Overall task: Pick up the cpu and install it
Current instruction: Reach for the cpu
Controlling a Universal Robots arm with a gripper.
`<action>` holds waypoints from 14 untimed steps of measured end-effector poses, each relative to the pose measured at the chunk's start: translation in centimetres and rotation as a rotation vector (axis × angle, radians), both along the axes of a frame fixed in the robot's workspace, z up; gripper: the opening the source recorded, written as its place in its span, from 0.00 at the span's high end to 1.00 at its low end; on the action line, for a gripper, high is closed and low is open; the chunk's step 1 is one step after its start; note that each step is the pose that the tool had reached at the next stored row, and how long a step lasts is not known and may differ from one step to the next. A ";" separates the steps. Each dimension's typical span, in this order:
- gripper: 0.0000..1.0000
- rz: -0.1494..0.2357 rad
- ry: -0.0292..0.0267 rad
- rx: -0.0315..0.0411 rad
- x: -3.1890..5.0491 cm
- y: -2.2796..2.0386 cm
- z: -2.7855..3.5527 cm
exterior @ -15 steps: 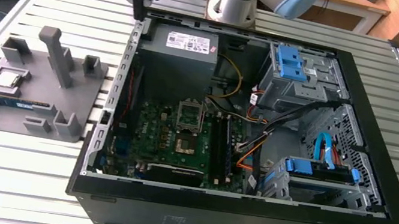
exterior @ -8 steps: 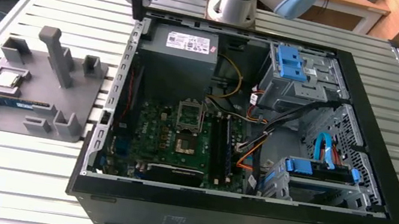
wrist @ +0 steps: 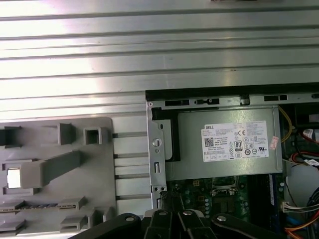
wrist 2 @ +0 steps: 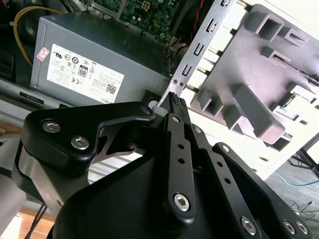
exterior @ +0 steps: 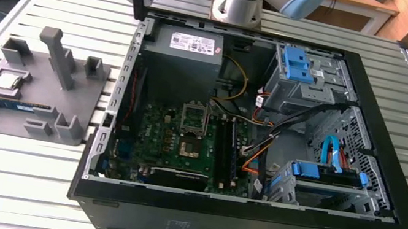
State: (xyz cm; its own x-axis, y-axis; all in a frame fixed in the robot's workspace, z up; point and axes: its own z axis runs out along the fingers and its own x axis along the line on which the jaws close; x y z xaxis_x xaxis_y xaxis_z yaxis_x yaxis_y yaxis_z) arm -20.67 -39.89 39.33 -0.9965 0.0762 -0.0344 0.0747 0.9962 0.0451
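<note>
Sitting flat and shiny side up, the cpu (exterior: 9, 80) fills a square pocket of the grey tray (exterior: 99, 97), close to the tray's edge at the exterior view's left. That pocket likely keeps it from sliding and leaves its top free for a grip from above. A memory stick (exterior: 11, 104) lies in a slot just beside it. The tray rests on the slatted table (exterior: 10, 182), beside the open computer case (exterior: 252, 222), whose socket (exterior: 192, 128) sits mid-board. My gripper (exterior: 136, 13) hangs over the case's corner by the power supply (exterior: 189, 43), well apart from the cpu. Its fingers (wrist 2: 175, 124) are pressed together, empty, gripping nothing.
</note>
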 end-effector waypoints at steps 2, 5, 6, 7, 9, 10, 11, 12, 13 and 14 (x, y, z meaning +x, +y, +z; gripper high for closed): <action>0.89 0.000 0.0000 0.0000 -0.07 0.00 0.00; 0.89 0.000 0.0000 -0.0001 -0.17 0.00 0.00; 0.89 0.000 0.0001 -0.0001 -0.22 0.00 0.00; 0.89 0.000 0.0000 0.0000 -0.26 0.00 0.00; 0.89 0.000 0.0000 -0.0001 -0.39 0.00 0.00; 0.89 0.000 -0.0001 0.0000 -0.47 0.00 0.00; 0.89 0.000 -0.0002 -0.0001 -0.56 0.00 0.00; 0.89 0.000 -0.0004 0.0000 -0.68 0.00 0.00; 0.89 0.000 -0.0006 0.0000 -0.82 0.00 0.00; 0.89 0.000 -0.0008 0.0000 -0.95 0.00 0.00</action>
State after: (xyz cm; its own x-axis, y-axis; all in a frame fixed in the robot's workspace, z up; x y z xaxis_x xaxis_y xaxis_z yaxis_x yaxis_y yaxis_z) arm -21.63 -39.90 39.33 -0.9965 0.0762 -0.0353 0.0745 0.9962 0.0452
